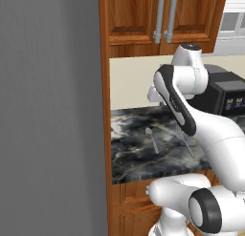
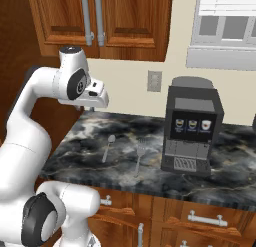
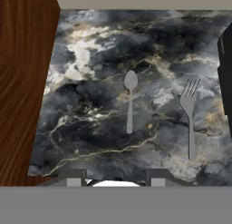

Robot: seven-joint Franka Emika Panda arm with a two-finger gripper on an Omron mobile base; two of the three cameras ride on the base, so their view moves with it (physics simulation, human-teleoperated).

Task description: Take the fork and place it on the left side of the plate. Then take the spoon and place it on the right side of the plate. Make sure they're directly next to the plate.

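Fork (image 3: pixel 189 114) lies flat on the dark marble counter (image 3: pixel 90 128) just right of the spoon (image 3: pixel 130 105), thin, stiff, light and likely slippery, best pinched across its handle; tool (image 3: pixel 115 177) hovers above, jaws apart, empty.

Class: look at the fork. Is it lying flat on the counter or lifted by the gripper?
Lying flat. The fork rests on the dark marble counter beside the spoon, with nothing gripping it.
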